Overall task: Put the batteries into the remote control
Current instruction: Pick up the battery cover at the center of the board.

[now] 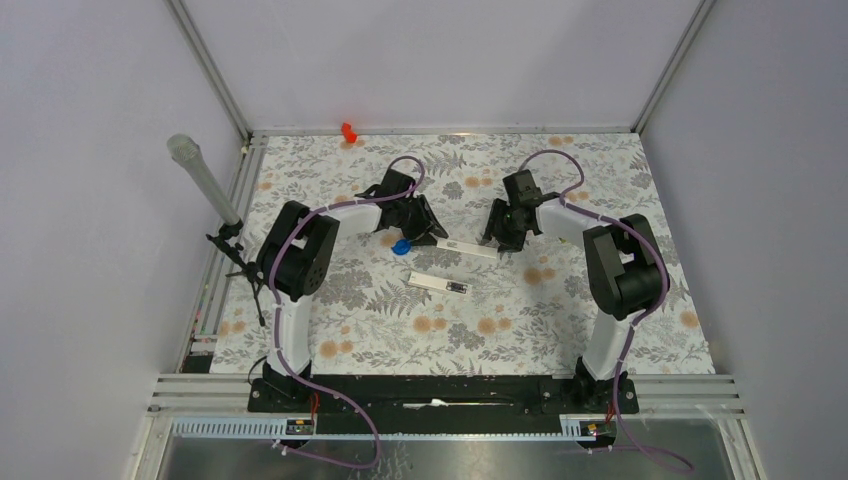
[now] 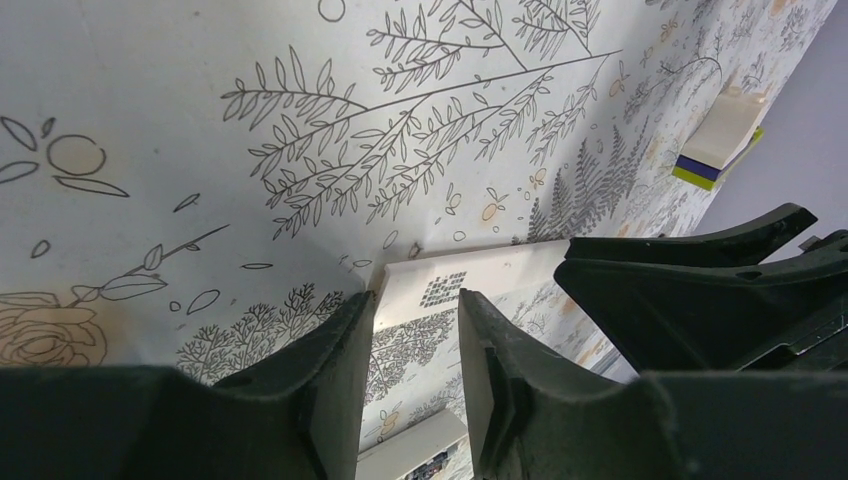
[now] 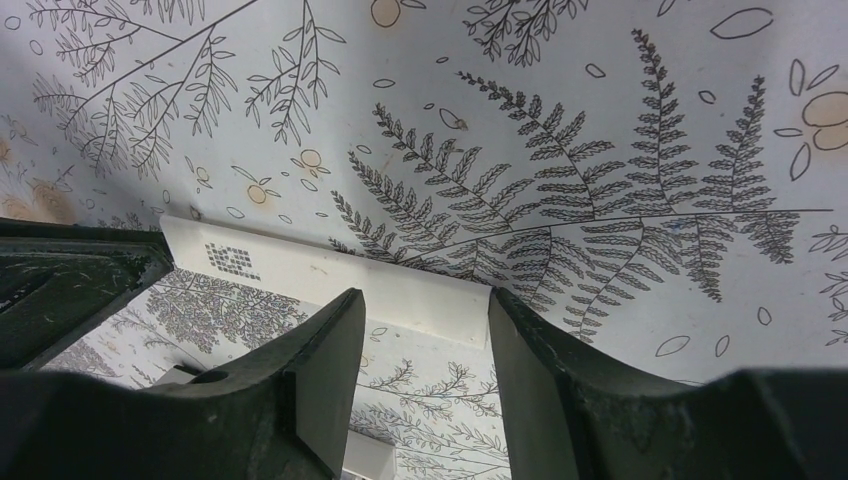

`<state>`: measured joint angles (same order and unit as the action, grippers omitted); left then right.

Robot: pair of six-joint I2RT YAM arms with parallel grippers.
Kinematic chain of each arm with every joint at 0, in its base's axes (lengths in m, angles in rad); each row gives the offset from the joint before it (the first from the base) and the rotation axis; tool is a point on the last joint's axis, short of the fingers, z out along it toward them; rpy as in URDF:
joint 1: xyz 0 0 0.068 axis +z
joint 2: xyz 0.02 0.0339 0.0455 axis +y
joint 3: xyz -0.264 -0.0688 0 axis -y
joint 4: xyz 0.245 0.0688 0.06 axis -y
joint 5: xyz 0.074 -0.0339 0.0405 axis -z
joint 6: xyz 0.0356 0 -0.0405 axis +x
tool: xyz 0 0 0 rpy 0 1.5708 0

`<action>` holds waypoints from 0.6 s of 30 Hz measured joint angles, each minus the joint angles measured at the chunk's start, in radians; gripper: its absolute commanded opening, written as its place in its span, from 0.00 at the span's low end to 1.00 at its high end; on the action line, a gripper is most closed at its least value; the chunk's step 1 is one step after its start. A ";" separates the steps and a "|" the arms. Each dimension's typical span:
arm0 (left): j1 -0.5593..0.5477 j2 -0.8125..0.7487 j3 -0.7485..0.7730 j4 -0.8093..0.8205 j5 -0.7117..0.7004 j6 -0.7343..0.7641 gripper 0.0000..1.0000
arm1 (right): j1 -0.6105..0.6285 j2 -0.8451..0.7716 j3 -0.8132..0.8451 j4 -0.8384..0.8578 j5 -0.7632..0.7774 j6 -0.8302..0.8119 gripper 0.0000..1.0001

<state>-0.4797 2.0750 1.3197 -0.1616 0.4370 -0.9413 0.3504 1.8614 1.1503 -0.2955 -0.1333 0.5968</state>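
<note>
The white remote control (image 1: 438, 284) lies mid-table, its dark recess (image 1: 458, 288) at the right end. It also shows at the bottom edge of the left wrist view (image 2: 415, 450) and of the right wrist view (image 3: 372, 462). I cannot make out any batteries, and I cannot tell what is in the recess. A thinner flat white cover strip (image 1: 470, 248) with a printed patch lies just behind the remote. My left gripper (image 1: 432, 236) is open at the strip's left end (image 2: 470, 280). My right gripper (image 1: 497, 240) is open at its right end (image 3: 400, 285). Neither gripper clamps the strip.
A blue blob (image 1: 401, 247) lies by the left gripper. A red object (image 1: 348, 131) sits at the back edge. A grey microphone (image 1: 200, 175) on a stand is at the left wall. A small white block with a blue and yellow-green edge (image 2: 718, 140) lies beyond the right gripper.
</note>
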 measured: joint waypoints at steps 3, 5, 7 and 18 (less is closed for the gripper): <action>0.002 -0.001 -0.002 0.001 0.010 0.000 0.37 | -0.001 -0.002 -0.002 -0.001 -0.002 0.005 0.55; 0.002 -0.008 -0.008 0.000 0.015 0.000 0.37 | -0.001 -0.005 -0.003 -0.013 -0.010 0.010 0.54; 0.002 -0.019 -0.025 -0.003 0.020 0.000 0.38 | -0.001 -0.008 -0.006 -0.028 -0.023 0.015 0.54; -0.014 -0.158 -0.134 -0.025 0.031 0.001 0.38 | 0.001 -0.134 -0.088 -0.059 -0.097 0.041 0.53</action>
<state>-0.4942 1.9171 1.1858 -0.1864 0.4675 -0.9405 0.3515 1.7271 1.0622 -0.3542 -0.2306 0.6380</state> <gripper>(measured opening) 0.377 0.537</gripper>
